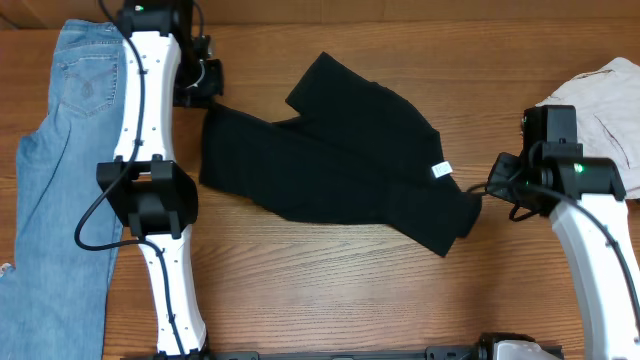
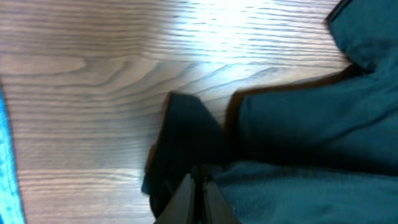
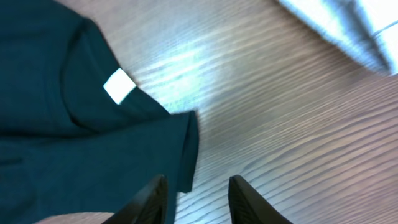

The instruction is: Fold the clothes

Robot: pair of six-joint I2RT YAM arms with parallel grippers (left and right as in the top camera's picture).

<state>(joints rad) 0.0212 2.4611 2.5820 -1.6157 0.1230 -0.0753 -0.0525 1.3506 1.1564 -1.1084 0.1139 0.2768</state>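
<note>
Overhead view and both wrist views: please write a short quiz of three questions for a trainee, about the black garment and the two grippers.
1. True or false: the small white tag of the plain black soft fabric garment lies at the end nearer the right gripper.
2. What lies on the wooden table beyond the left gripper, away from the garment? A) light blue denim jeans B) a red towel C) a grey box
3. In a few words: how do each gripper's jaws stand?
Key: 1 true; 2 A; 3 right open, left shut on a corner of the garment.
</note>
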